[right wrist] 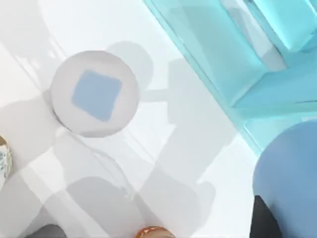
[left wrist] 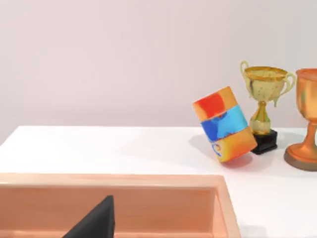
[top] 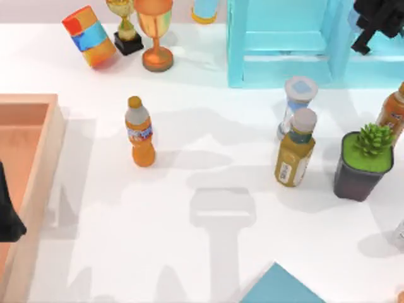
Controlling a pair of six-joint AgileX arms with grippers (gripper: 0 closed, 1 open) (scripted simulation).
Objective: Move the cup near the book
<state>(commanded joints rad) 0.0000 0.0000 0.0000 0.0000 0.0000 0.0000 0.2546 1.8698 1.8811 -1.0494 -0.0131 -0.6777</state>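
In the right wrist view the sky-blue cup (right wrist: 290,173) looms close, high above the table, with a dark finger (right wrist: 265,220) against its side. My right gripper (top: 374,28) hangs at the back right, in front of the turquoise shelf (top: 284,44), shut on the cup. In the top view only a bit of the gripper shows, at the top right corner. The book (top: 278,287) shows as a teal pointed corner at the table's front edge, right of the middle. My left arm (top: 7,218) is parked at the left edge over the wooden tray (top: 47,158); one black fingertip (left wrist: 94,223) shows above the tray.
Under the right arm stand a white-capped bottle (top: 297,104), a yellow bottle (top: 295,154), a potted plant (top: 363,161) and an orange bottle (top: 392,113). Another orange bottle (top: 140,132) stands mid-left. A striped cylinder (top: 90,36) and two trophies (top: 154,31) line the back left.
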